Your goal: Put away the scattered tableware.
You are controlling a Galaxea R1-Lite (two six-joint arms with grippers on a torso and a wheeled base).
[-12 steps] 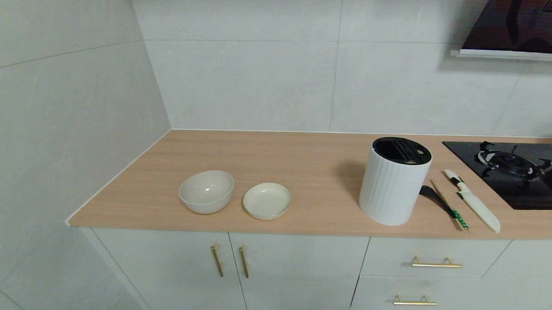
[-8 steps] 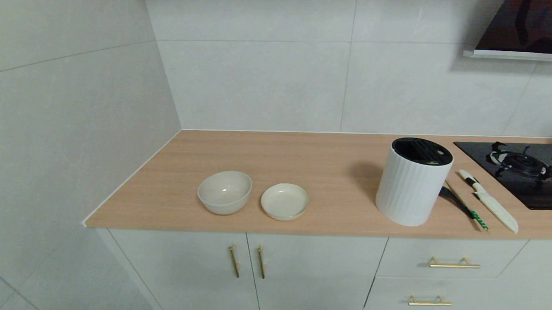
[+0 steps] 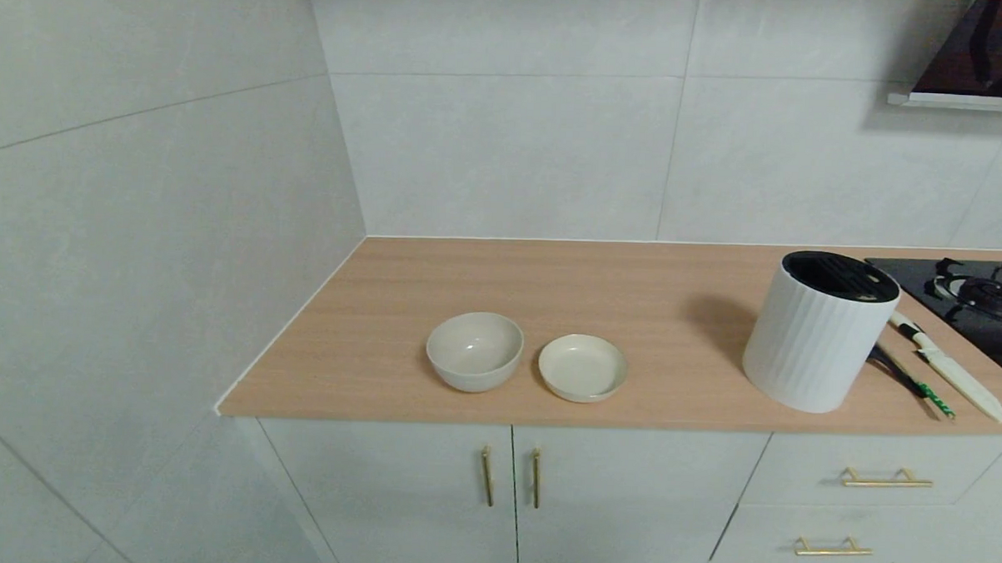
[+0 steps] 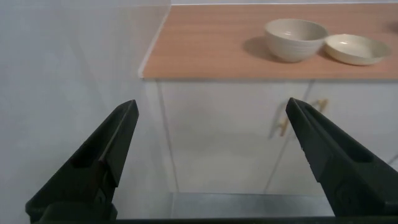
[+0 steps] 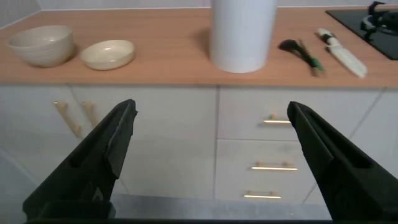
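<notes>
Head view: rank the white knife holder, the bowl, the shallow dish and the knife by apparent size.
1. White knife holder.
2. Bowl and shallow dish: nearly alike across, the bowl deeper.
3. Knife, long but thinnest.

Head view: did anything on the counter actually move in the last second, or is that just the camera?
Only the camera moved: it swung to the robot's left, so the whole scene slid right. Nothing was grasped or released. The deep cream bowl, shallow cream dish, white ribbed utensil holder, green-tipped chopsticks and white knife kept their places on the wooden countertop.
</notes>
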